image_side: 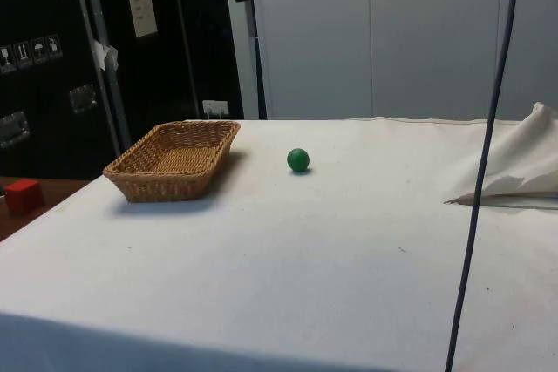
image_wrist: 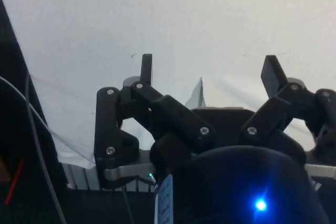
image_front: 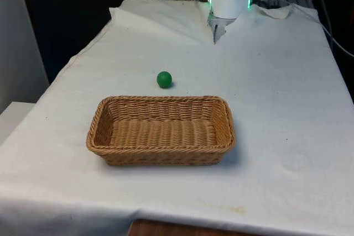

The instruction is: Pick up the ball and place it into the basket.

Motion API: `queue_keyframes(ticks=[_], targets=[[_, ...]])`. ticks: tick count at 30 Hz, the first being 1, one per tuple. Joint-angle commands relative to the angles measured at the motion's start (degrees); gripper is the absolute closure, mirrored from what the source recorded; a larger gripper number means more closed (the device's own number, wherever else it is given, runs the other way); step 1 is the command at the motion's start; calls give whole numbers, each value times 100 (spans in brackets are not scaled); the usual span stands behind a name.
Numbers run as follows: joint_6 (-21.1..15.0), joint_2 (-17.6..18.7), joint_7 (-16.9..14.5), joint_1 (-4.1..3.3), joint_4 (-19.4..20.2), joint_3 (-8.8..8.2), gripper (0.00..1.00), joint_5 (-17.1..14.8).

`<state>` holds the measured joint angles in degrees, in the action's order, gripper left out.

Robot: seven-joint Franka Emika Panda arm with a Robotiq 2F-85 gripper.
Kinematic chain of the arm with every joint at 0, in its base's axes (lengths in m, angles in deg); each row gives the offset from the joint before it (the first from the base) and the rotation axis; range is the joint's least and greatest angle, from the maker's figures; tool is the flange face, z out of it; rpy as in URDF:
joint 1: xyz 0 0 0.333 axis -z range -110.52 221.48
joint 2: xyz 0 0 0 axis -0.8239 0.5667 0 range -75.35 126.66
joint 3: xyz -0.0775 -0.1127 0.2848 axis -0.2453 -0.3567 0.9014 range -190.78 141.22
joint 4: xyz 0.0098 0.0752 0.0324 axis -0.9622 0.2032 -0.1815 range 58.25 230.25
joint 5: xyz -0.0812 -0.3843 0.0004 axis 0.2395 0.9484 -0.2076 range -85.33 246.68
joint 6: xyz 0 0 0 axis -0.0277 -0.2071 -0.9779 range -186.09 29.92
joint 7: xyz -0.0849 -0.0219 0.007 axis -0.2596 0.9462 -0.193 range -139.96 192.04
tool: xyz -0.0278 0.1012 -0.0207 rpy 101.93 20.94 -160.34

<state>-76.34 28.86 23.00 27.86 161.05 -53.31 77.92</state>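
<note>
1. I see a white-clothed surface [image_front: 276, 114] carrying a wicker basket [image_front: 160, 130] and a green ball [image_front: 164, 79] just beyond it, near but apart.
2. My pincer [image_wrist: 210, 69] hangs wide and empty above bare cloth.
3. I judge the reach hasn't begun; next I descend over the ball, well away from the pincer.

Open cloth all round the green ball [image_front: 164, 79], nothing crowding it from above or the sides; the wicker basket [image_front: 105, 115] sits near it on the worktop [image_front: 276, 109], a bare gap between them, its top wide open and its rim low
</note>
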Motion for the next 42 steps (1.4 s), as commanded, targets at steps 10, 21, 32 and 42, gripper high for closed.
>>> queue_keyframes(ticks=[10,21,32,42], targets=[[-212,-143,6,6,292,0,0,80],[-900,-401,-132,86,1003,-86,0,149],[-1570,-355,-561,183,1610,-338,0,11],[-2091,-166,-848,218,1965,-498,0,-120]])
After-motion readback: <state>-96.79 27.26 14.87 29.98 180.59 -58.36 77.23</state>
